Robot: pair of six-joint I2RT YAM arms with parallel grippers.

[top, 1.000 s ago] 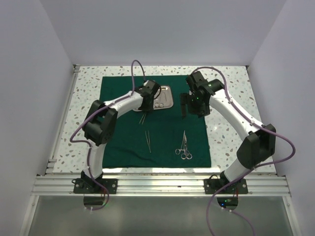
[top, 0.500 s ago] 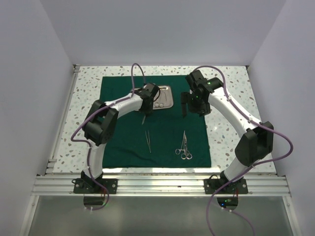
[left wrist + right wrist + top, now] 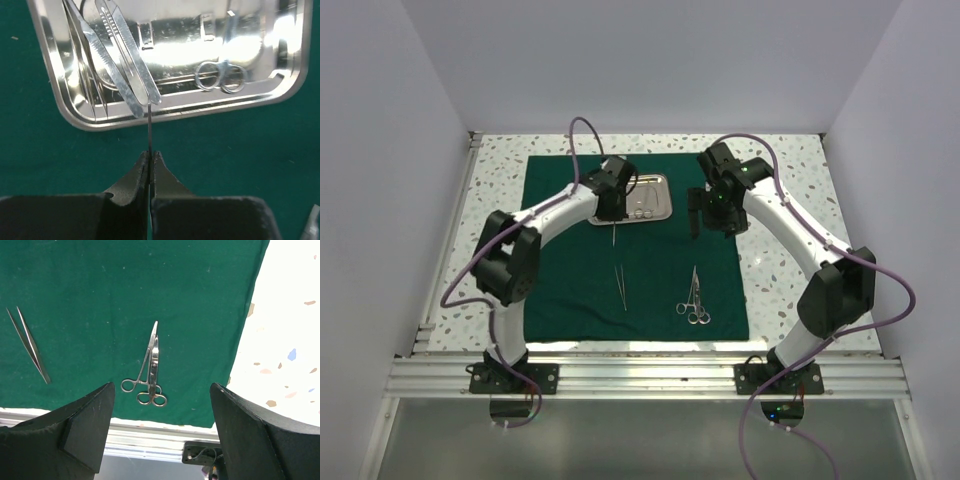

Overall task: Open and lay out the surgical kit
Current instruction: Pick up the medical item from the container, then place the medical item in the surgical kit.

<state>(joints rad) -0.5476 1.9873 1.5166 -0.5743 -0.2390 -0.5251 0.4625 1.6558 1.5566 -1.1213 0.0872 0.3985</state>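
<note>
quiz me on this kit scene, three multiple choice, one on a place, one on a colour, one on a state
1. Where does the steel tray sit?
A) on the far part of the cloth
B) off the cloth, to its right
C) off the cloth, to its left

2. What colour is the cloth?
A) blue
B) white
C) dark green

3. How is the left gripper?
A) wide open
B) shut on a thin instrument
C) shut on nothing

Key:
1 A, cloth shows all round the tray.
2 C, it is green in every view.
3 B, it pinches the thin instrument just off the tray's rim.
</note>
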